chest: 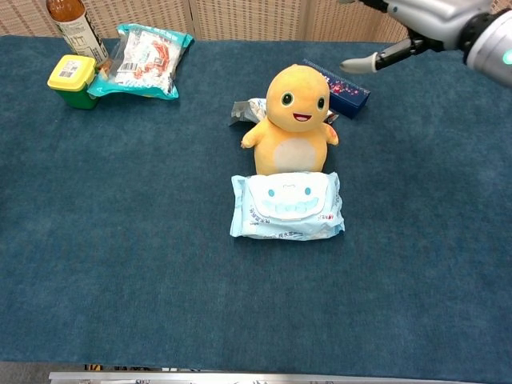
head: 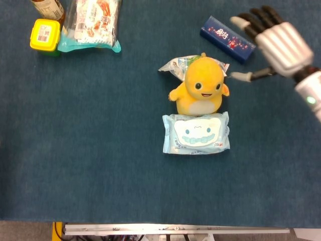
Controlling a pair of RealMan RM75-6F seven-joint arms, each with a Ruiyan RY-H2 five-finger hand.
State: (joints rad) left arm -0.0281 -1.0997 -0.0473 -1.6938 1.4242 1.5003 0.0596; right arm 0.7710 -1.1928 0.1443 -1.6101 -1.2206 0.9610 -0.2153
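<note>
Right robot hand [head: 278,42]: fingers spread, holding nothing, raised over the blue worktop [head: 100,150] | dark blue oblong box [head: 227,38] just to its left, long axis slanting toward it | yellow plush dinosaur toy [head: 200,86] farther left, upright | left robot hand unseen

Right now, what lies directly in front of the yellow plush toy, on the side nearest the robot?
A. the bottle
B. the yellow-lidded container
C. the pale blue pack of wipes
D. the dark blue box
C: the pale blue pack of wipes lies against the base of the yellow plush toy on the near side, while the dark blue box sits beyond the toy and the yellow-lidded container is off at the far left corner.
</note>
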